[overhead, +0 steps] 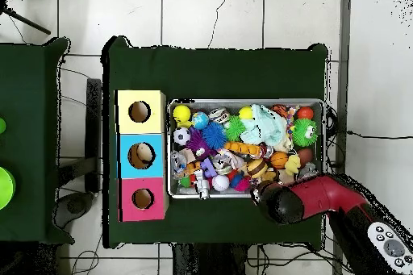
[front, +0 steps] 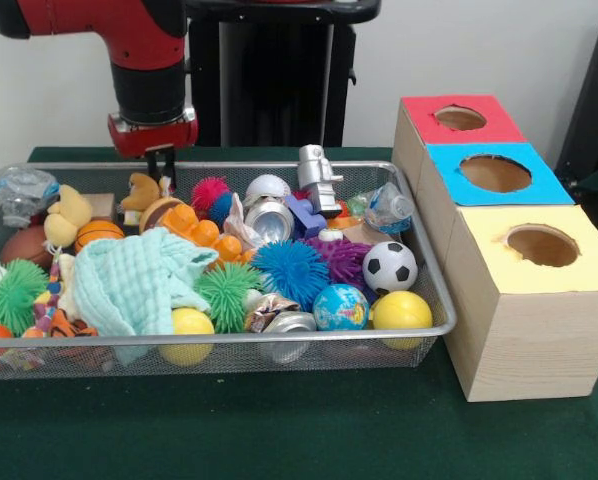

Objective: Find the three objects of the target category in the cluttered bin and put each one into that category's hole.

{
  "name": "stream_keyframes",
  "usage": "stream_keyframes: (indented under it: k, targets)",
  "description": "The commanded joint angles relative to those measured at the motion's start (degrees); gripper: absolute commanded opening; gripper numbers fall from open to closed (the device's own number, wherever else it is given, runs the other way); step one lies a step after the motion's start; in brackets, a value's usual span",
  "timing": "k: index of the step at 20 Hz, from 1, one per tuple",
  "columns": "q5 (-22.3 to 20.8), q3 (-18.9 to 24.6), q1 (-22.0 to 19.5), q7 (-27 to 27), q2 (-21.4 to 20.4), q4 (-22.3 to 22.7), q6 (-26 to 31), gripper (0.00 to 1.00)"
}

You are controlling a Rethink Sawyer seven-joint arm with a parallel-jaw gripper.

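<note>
The bin [front: 359, 352] is a wide wire-mesh tray full of toys; it also shows in the overhead view [overhead: 246, 101]. In it lie two yellow balls [front: 401, 310] [front: 189, 322], a soccer ball [front: 389, 265], a globe ball [front: 340, 306], blue [front: 291, 270] and green [front: 226, 292] spiky balls, a pale green cloth [front: 134, 280], a can [front: 269, 220] and a silver robot figure [front: 319, 178]. My gripper [front: 161, 165] hangs over the bin's far rim, left of the middle, above a plush toy [front: 139, 190]. Its fingers are closed on the toy.
Three wooden boxes stand right of the bin, each with a round hole on top: red [front: 459, 118], blue [front: 494, 172], yellow [front: 544, 245]. A green cloth [front: 279, 430] covers the table. In the overhead view my red arm [overhead: 323, 199] reaches in from the lower right.
</note>
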Motion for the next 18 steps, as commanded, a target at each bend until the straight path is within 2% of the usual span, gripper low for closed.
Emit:
stream_keyframes:
  k: [1, 2, 5, 12, 18]
  targets:
    - [9.1, 5.2, 2.8, -6.6, -13.8, 9.5, 4.6, 0.0]
    - [10.4, 5.8, 3.2, -6.7, -15.5, 10.3, 4.6, 0.0]
    - [12.1, 5.7, 4.7, -6.2, -15.1, 10.2, 5.0, 0.0]
    - [10.4, 2.1, 7.4, -2.6, -12.3, 10.0, 0.4, 0.0]
    - [9.8, 1.8, 9.4, -1.5, -10.2, 8.5, -1.7, 0.0]
